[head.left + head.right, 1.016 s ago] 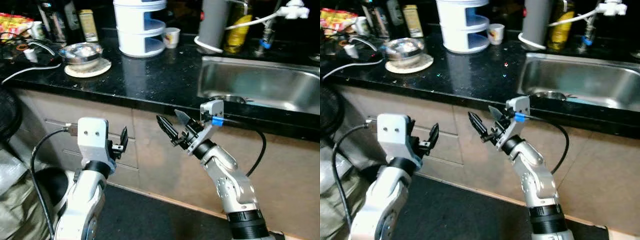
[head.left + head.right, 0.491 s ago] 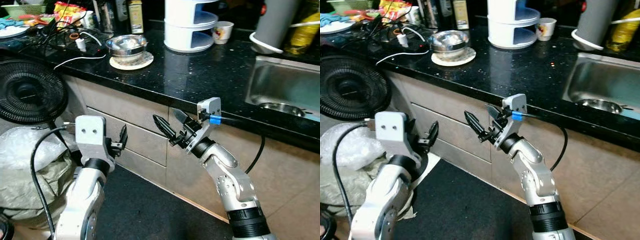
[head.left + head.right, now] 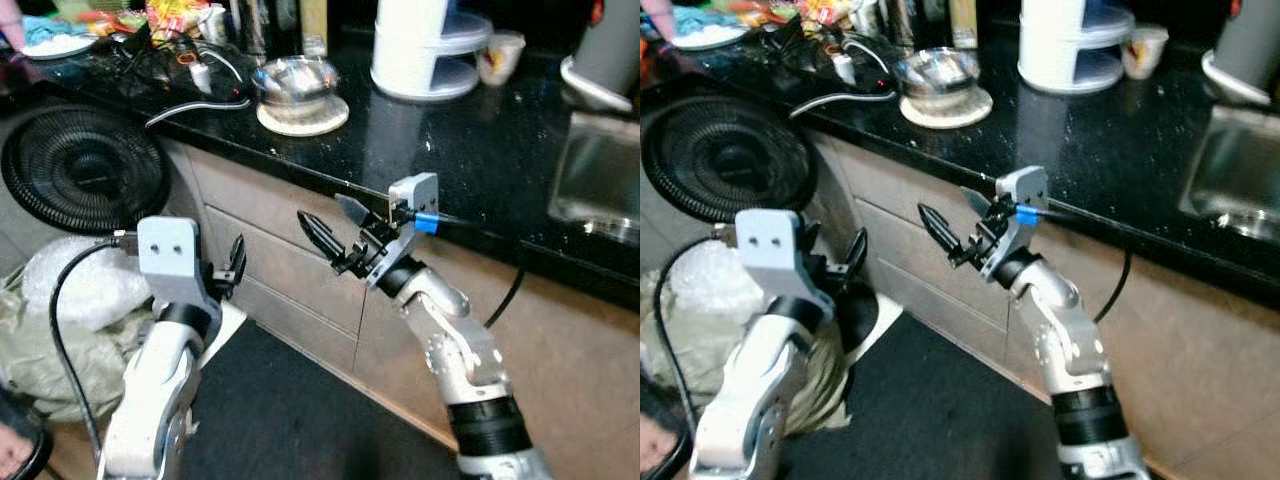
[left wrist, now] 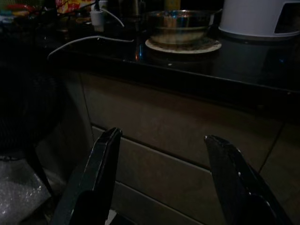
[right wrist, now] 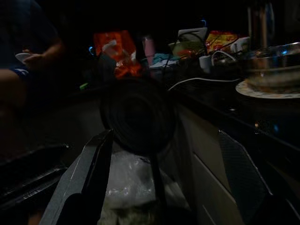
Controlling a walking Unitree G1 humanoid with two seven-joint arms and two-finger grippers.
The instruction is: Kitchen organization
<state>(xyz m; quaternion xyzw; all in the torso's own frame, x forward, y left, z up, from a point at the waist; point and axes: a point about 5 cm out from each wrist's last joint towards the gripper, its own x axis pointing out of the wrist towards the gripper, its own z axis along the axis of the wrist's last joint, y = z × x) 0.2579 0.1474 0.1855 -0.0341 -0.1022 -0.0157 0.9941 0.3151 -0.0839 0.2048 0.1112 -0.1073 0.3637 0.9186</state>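
Nothing tidied yet, I'd say: left gripper and right gripper, mid-frame, both spread wide and empty; steel bowl sits top centre on the black stone counter.

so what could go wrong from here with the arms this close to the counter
The right gripper hangs open in front of the counter, a little above its edge; lowering it while moving forward could strike that edge. Cables trail across the black counter near the steel bowl on its plate, so a reach there might snag one and drag things off. A standing fan and a plastic bag sit beside the left gripper, which may catch them if the robot turns that way.
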